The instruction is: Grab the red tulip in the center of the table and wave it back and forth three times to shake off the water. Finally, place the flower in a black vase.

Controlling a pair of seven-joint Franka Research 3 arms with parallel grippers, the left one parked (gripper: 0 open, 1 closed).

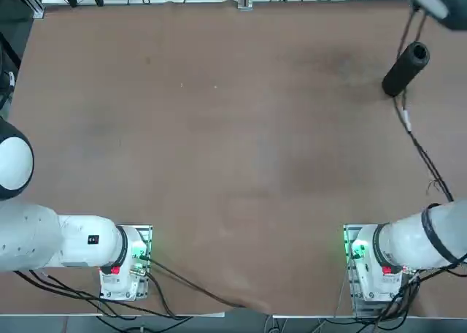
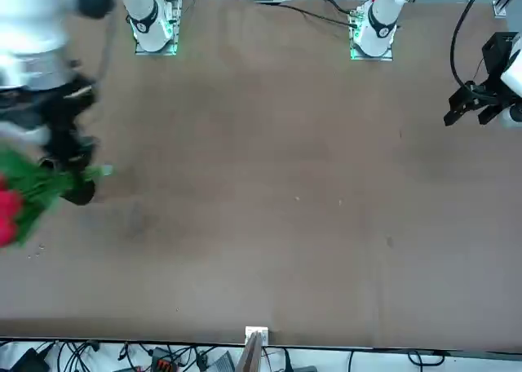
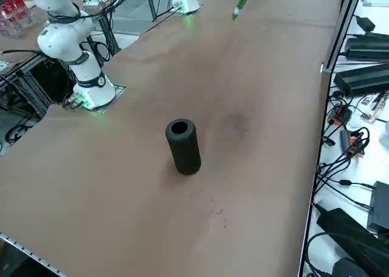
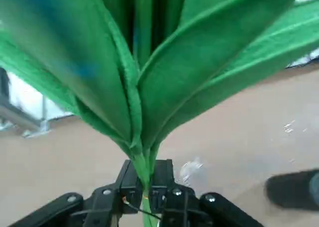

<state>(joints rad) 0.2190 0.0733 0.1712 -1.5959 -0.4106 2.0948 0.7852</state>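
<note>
The right gripper [image 4: 144, 189] is seen clamped on the red tulip [image 4: 149, 77], fingers pressed together on the thin green stem just below where the leaves split. In the wrist view, broad green leaves are fanned out away from the fingers and most of the view is filled by them; a pale ridge is shown along each leaf edge, w/ darker green in the folds. No buds are caught in that view.

In the front view the right gripper [image 2: 75, 164] is held up off the table [image 2: 277, 184], at the far corner on the robot's right. The red tulip [image 2: 28, 194] is carried tilted, nearly level: leaves and red buds are pointed outward past the table edge, away from the arm's base, and a short green stem end is left poking out of the fingers' other side, toward the table's middle. The buds are cut by the picture edge, so only a bit of red is seen.

The black vase [image 3: 183, 146] is stood upright on the table, round mouth open upward, matte and plain. In the top view the black vase [image 1: 406, 69] is placed just beside and below the raised hand, slightly toward the base. In the wrist view a dark shape, prob. the vase [image 4: 293, 188], is caught beyond the fingers on the tabletop.
</note>
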